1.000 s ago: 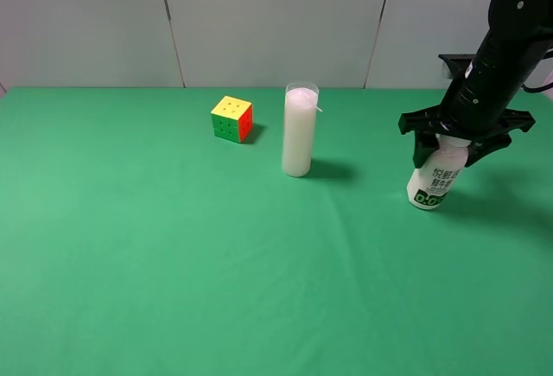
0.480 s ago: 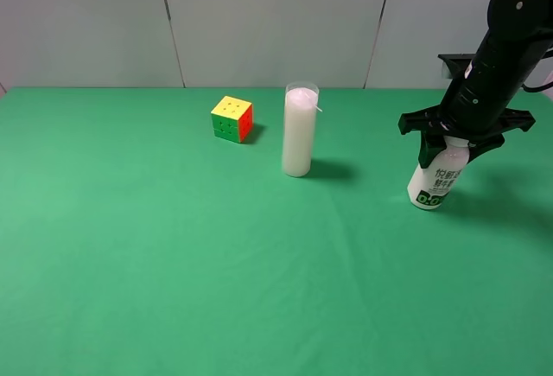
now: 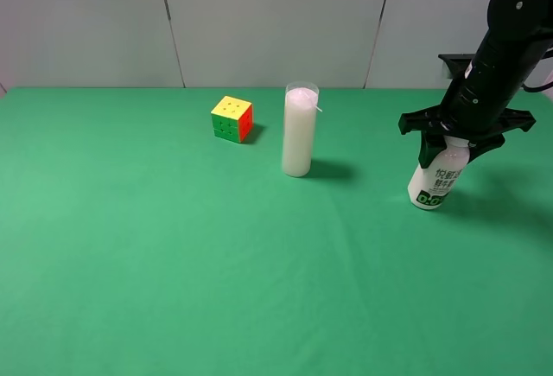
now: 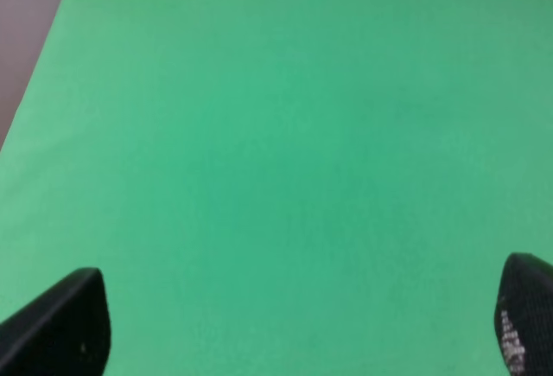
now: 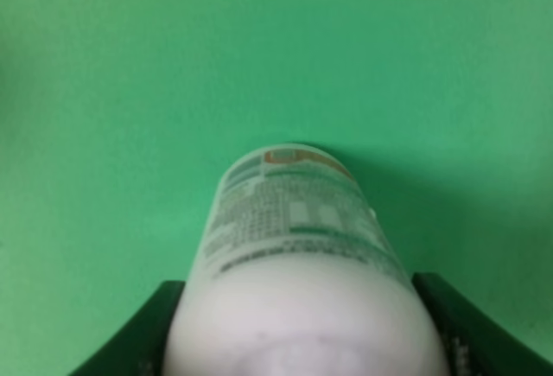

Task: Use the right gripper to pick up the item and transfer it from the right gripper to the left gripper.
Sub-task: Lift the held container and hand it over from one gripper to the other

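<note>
Bottle position: the bottle (image 3: 435, 183) stands near the right edge of the counter (image 3: 173, 264), in its far half.
Bottle axis: long axis close to upright, leaning slightly, with the cap end up and tipped toward the far right corner and the label base down.
Bottle base: at the green surface; contact cannot be told.
Right gripper: the right gripper (image 3: 451, 141) comes down over the cap end. Its fingers (image 5: 130, 341) are clamped on both sides of the bottle's upper body.
Left gripper: the left gripper (image 4: 302, 328) has its fingertips (image 4: 60, 328) spread wide, with only green surface between them.
Other items: the candle (image 3: 299, 131) is upright near the middle of the far edge, and the cube (image 3: 232, 118) sits just left of it.
</note>
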Motion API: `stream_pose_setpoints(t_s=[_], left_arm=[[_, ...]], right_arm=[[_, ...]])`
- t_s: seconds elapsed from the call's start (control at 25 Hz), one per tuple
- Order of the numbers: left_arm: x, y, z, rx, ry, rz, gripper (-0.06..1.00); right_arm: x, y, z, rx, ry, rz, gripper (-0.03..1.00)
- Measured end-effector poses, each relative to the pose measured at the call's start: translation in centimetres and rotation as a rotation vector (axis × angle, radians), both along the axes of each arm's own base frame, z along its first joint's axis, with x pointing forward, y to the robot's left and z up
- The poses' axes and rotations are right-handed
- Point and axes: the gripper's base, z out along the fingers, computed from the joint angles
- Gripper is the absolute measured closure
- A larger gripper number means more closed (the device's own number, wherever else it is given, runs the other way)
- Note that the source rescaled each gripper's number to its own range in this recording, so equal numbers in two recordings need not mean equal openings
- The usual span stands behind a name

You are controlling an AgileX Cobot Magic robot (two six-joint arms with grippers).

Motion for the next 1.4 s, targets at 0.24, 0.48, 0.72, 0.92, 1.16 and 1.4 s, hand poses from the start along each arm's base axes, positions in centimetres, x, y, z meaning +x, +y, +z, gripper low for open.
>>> stream_pose_setpoints(t_s=[0.24, 0.48, 0.72, 0.92, 1.16, 1.4], left_arm=[[0.0, 0.0, 0.0, 0.000, 0.000, 0.000, -0.06], [0.0, 0.0, 0.0, 0.000, 0.000, 0.000, -0.06], [0.0, 0.0, 0.0, -0.001, 0.000, 0.000, -0.06], [0.0, 0.0, 0.0, -0.001, 0.000, 0.000, -0.06], [0.0, 0.0, 0.0, -0.001, 0.000, 0.000, -0.06], [0.0, 0.2, 0.0, 0.022, -0.001, 0.015, -0.06]], right_arm=[[0.0, 0.0, 0.0, 0.000, -0.002, 0.000, 0.94], [0.0, 0.0, 0.3, -0.001, -0.016, 0.003, 0.94], [-1.0, -0.4, 4.5, 0.003, -0.132, 0.010, 0.94], [-2.3, -0.4, 8.6, 0.049, -0.248, 0.009, 0.94], [-3.9, 0.4, 12.4, 0.182, -0.350, 0.058, 0.94], [-4.9, 1.7, 14.7, 0.331, -0.414, 0.156, 0.94]])
